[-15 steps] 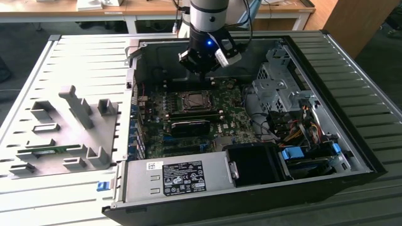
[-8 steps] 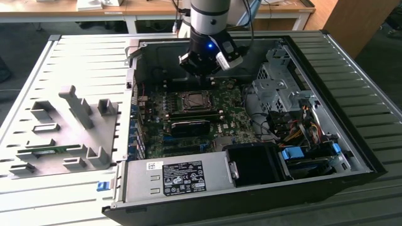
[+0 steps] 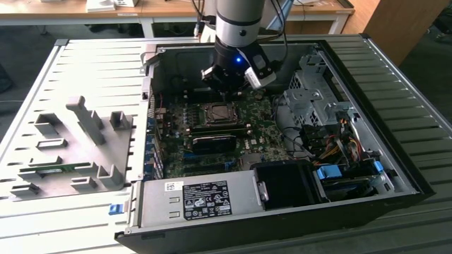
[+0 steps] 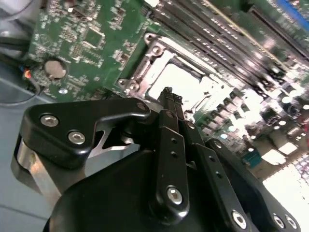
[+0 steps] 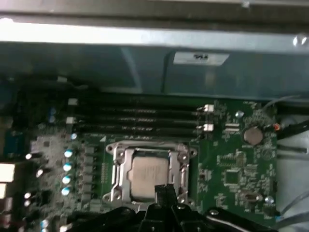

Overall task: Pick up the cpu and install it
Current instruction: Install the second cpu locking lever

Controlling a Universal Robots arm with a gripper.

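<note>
First wrist view: cpu (image 5: 150, 176) already sits in the socket (image 5: 118, 166), lower centre of frame, w/ the hand (image 5: 165, 189) just over its edge, fingertips pinched together, holding nothing. Placing looks done; socket frame apparently still unlatched.

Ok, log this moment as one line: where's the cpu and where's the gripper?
cpu: seated in socket on motherboard | gripper: shut, empty, directly over the cpu | case: open
</note>
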